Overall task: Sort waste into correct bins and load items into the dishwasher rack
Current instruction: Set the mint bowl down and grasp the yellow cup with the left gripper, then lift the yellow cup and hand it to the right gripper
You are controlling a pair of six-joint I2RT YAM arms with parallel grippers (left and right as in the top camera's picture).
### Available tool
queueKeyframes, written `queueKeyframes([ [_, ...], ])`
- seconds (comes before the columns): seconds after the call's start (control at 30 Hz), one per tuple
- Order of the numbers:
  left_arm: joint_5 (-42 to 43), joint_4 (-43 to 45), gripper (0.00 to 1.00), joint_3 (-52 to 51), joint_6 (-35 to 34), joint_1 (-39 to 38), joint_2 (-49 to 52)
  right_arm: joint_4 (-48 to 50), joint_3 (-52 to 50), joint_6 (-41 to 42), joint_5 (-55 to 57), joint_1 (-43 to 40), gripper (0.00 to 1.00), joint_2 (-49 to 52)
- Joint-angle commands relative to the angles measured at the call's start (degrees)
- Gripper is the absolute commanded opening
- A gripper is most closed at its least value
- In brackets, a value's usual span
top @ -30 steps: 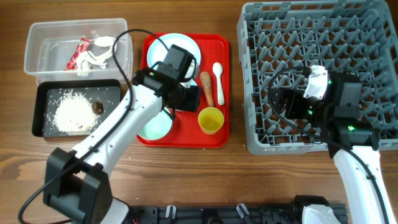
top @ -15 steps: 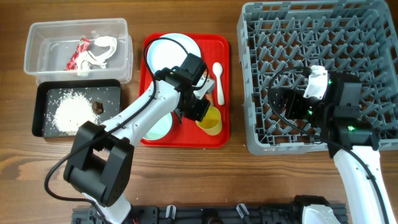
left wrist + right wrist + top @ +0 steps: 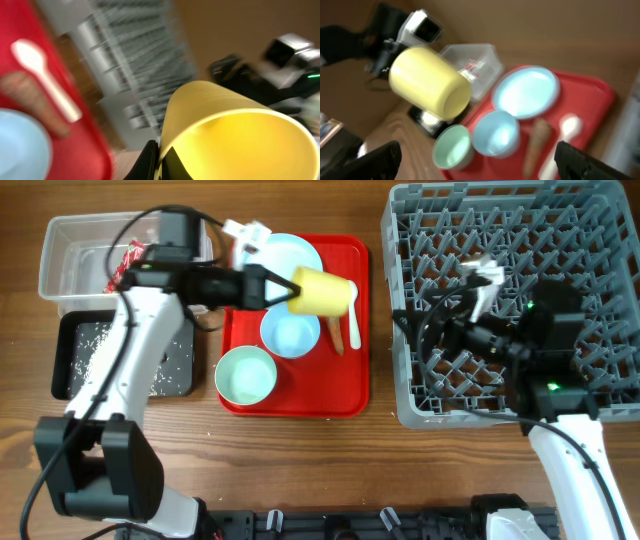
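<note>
My left gripper is shut on the rim of the yellow cup and holds it on its side above the red tray; the cup fills the lower right of the left wrist view. On the tray lie the pale blue plate, a pale bowl, the light-teal bowl, the carrot-like root and the white spoon. My right gripper is open and empty over the left side of the grey rack, facing the tray. The right wrist view shows the cup and both bowls.
The flat red tray lies between the bins and the rack. The clear tub with the red-and-white wrapper stands at the back left. The black tray with loose rice is in front of it, partly under my left arm.
My left gripper took the yellow cup off the tray and lifted it up and back, tipped on its side. My right gripper turned left toward the tray.
</note>
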Motion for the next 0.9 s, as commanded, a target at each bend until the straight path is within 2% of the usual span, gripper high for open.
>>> queueKeyframes([
  [0.0,20.4,0.2,0.04,0.7,0.7,4.3,-0.8,9.2,1.1,3.9,-5.3,5.2,0.99,1.7],
  [0.1,21.0,-0.2,0.04,0.7,-2.7,5.0,-0.8,19.8,1.1,6.6,-6.6,9.1,0.99,4.7],
  [0.17,21.0,-0.3,0.04,0.7,-6.4,4.3,-0.8,30.6,1.1,8.4,-9.1,12.0,0.99,8.6],
  [0.23,21.0,-0.3,0.04,0.7,-8.7,3.9,-0.8,36.3,1.1,11.2,-9.2,13.1,0.99,11.8],
  [0.47,21.0,-4.8,0.04,0.7,-9.6,3.5,-0.8,62.9,1.1,23.2,-13.2,15.4,0.99,23.0],
  [0.6,19.7,-5.0,0.04,0.5,-9.6,3.0,-0.8,63.8,1.1,23.4,-13.2,16.5,0.97,24.7],
  [0.87,13.6,-5.5,0.04,0.5,-9.6,-3.3,-0.8,64.0,1.1,23.0,-11.6,17.7,0.94,25.1],
])
